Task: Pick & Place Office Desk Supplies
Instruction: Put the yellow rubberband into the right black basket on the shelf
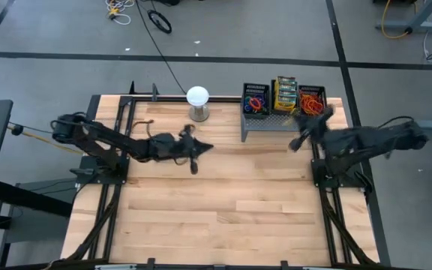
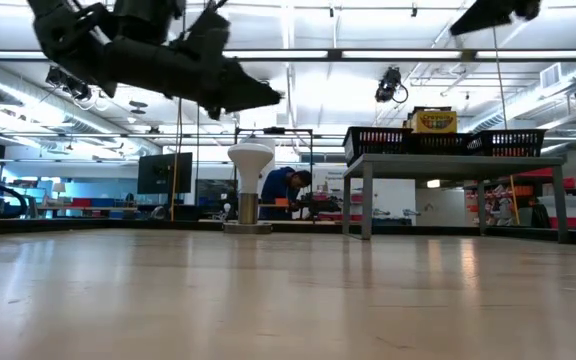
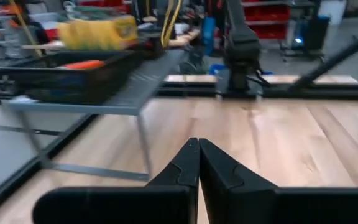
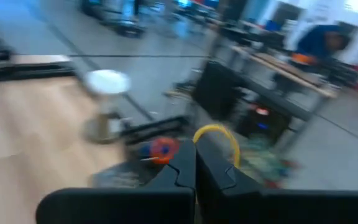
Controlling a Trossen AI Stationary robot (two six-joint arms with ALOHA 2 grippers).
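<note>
High view puts the left end effector (image 1: 196, 155) over bare wood, near the white globe (image 1: 197, 96) and on the side away from the counter's back edge. Its two matte black fingers (image 3: 188, 163) are pressed together into a wedge with nothing between them, which only the left wrist view makes plain. The right end effector (image 1: 304, 120) hangs just beside the grey perforated riser (image 1: 268, 124), at the end far from the globe; its fingers (image 4: 182, 165) are also pressed together, and a thin yellow loop (image 4: 219, 134) curves just behind their tips, though I cannot tell whether it is pinched.

Three black mesh bins (image 1: 256, 100) sit in a row on the riser, beside the globe. The outer two hold tangled rubber bands (image 1: 256, 101) in red, orange and blue; the middle one holds boxy yellow-and-green crayon boxes (image 1: 285, 93). The low view adds the riser's thin legs (image 2: 366, 205) and the globe's short stand (image 2: 248, 210), plus a person in blue (image 2: 280, 190) beyond the pale planked counter (image 1: 216, 217).
</note>
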